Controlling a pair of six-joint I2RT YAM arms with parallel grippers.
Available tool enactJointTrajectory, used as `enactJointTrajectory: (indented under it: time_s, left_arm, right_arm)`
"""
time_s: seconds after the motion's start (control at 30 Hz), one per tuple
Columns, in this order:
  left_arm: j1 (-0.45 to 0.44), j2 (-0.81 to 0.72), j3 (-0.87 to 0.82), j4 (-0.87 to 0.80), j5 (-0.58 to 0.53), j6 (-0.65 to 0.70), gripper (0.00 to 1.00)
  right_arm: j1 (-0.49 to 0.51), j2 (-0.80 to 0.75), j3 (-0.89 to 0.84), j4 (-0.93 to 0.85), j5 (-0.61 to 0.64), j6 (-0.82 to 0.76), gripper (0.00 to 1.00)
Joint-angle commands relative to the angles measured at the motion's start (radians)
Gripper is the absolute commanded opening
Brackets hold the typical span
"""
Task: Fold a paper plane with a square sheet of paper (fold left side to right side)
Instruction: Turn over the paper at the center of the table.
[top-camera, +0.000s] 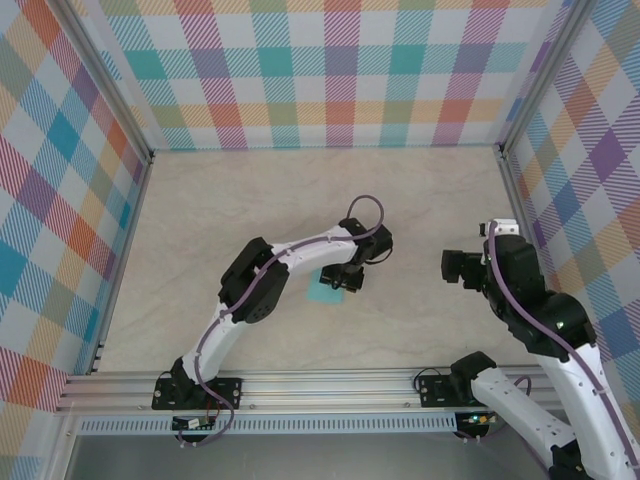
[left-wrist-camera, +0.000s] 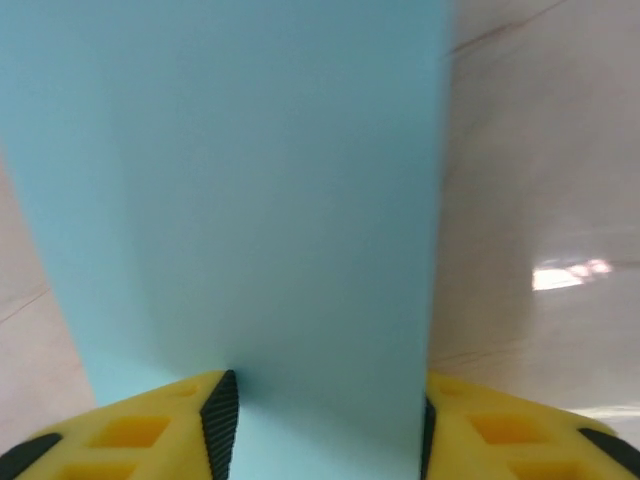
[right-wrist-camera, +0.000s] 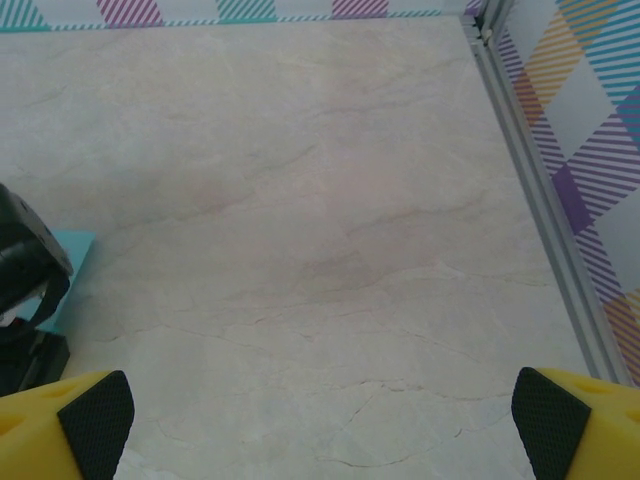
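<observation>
Left wrist view: the sheet of paper (left-wrist-camera: 240, 200) lies flat on the table (left-wrist-camera: 540, 150), a tall strip filling the middle of the frame. We judge it folded once at most, with the nose and wing folds still to do. Our left claw (left-wrist-camera: 325, 425) stands open astride its lower end. The right claw (right-wrist-camera: 320, 420) gapes wide over the table, well apart from the sheet.

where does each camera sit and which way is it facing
top: above and behind the arms, looking down on the table; left hand over the paper, right hand apart.
left wrist: just above the paper, facing down; yellow fingers at the bottom.
right wrist: high over the table, facing down at a slant; its open fingers at the bottom corners.
shared: all three show the paper.
</observation>
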Motion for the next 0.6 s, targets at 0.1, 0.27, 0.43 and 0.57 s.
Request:
enactJointTrajectory:
  time_s: [0.1,0.27,0.43,0.57]
  left_arm:
    - [0.037,-0.24,-0.166,0.374,0.245,0.016,0.61]
    - [0.121,-0.442,-0.383,0.548,0.346,-0.012,0.67]
    - [0.235,-0.605,-0.644,0.738,0.415,-0.046,0.69]
    - [0.324,-0.68,-0.853,1.009,0.517,-0.097,0.71]
  right_arm:
    - [-0.035,0.065,-0.088,0.111,-0.227,0.02,1.0]
    - [-0.108,0.121,-0.209,0.316,-0.562,0.084,1.0]
    - [-0.147,0.308,-0.327,0.656,-0.897,0.179,1.0]
    - [-0.144,0.528,-0.323,0.849,-1.033,0.242,0.95]
